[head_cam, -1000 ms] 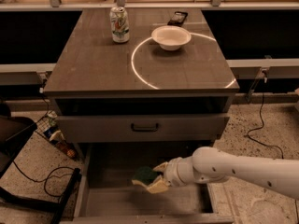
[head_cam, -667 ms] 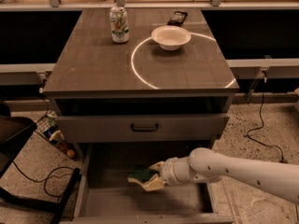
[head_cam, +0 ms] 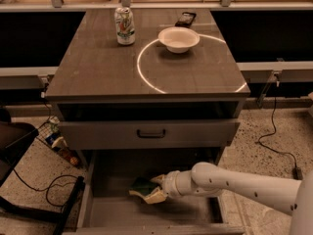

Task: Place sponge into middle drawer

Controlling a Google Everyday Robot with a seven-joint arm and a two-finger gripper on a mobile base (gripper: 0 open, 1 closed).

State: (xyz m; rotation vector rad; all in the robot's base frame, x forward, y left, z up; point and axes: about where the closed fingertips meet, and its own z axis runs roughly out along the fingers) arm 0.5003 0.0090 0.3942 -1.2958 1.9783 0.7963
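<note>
The middle drawer is pulled out at the bottom of the cabinet, a wide grey box with a bare floor and low side walls. My white arm reaches in from the right. My gripper is inside the drawer, near the middle of its depth and slightly left of centre, just above the floor. It is shut on the sponge; the dark green face shows, with pale foam at the lower edge. Whether the sponge touches the floor cannot be told.
Above the open drawer is a closed grey drawer front with a dark handle. On the cabinet top stand a drink can, a white bowl and a black device. Cables and a dark chair lie left; another cable lies right.
My gripper has moved a little to the left and deeper over the drawer floor, carrying the sponge with it. Nothing on the cabinet top has moved.
</note>
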